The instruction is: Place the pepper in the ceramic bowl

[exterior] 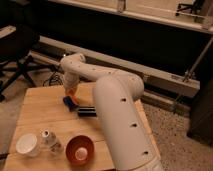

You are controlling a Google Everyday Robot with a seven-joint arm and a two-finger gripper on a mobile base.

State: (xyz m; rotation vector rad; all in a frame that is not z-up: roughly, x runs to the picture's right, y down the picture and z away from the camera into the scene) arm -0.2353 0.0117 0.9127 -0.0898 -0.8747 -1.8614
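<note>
My white arm reaches from the lower right across the wooden table [40, 112]. My gripper [71, 93] points down at the table's far middle. It is shut on the pepper [73, 94], a small slim orange object held just above a blue flat item [69, 103]. The ceramic bowl [80, 150], reddish-orange with a paler centre, stands at the table's near edge, well in front of the gripper. The bowl holds nothing that I can see.
A black cylinder [87, 111] lies just right of the blue item. A white cup [27, 145] and a small clear bottle [50, 140] stand left of the bowl. A black office chair [17, 50] is at the far left.
</note>
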